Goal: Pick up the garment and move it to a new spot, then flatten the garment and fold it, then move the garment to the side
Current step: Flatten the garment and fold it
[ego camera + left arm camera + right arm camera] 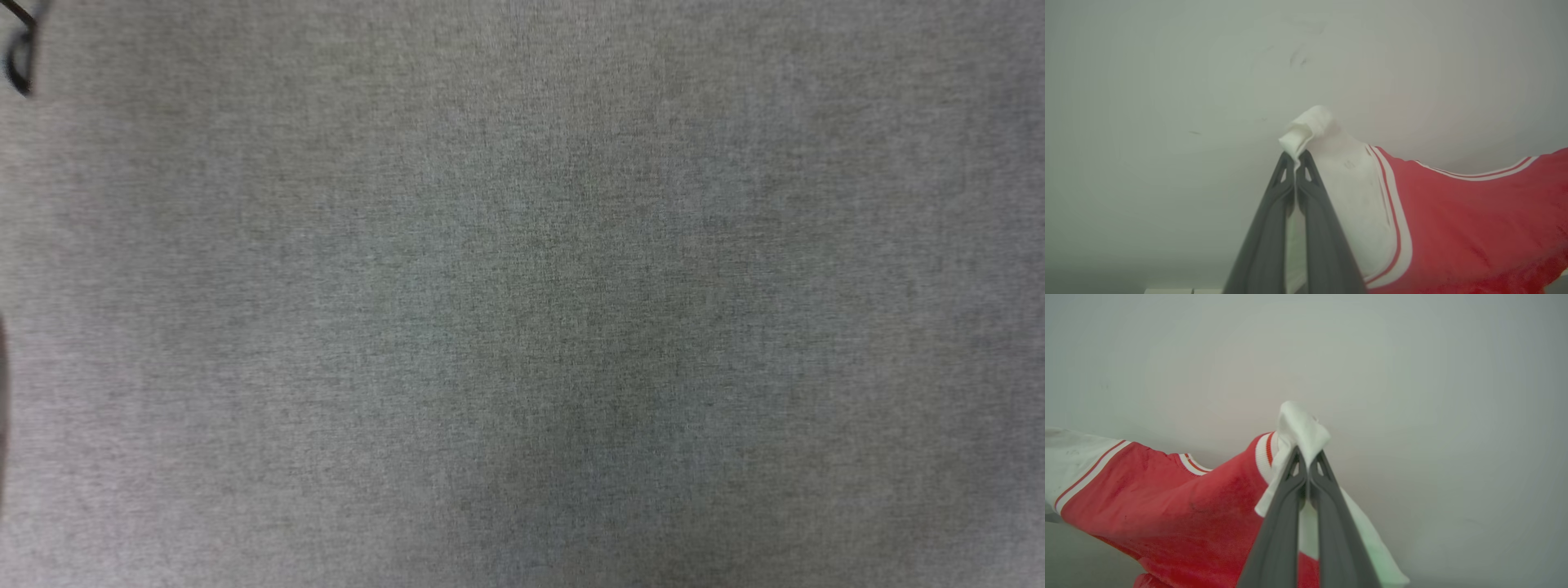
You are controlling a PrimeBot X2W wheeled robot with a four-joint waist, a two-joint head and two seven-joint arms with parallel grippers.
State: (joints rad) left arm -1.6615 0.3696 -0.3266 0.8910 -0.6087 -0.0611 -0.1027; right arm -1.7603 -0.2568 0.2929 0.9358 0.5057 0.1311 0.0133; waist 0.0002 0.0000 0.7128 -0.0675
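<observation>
The garment [1453, 212] is a red jersey with white sleeves and red-and-white striped trim, stretched in the air between my two grippers. In the left wrist view my left gripper [1295, 157] is shut on a bunched white sleeve edge, with the red body running off to the right. In the right wrist view my right gripper [1308, 455] is shut on the other white sleeve, and the garment [1167, 506] hangs away to the left. Both pairs of dark fingers point about level at a pale surface.
The head view looks down on a grey fabric-covered surface [522, 294]. A small dark object [20, 57] sits at its top left corner, and a dark edge [2, 408] shows at the left border. A pale plain wall lies behind the grippers.
</observation>
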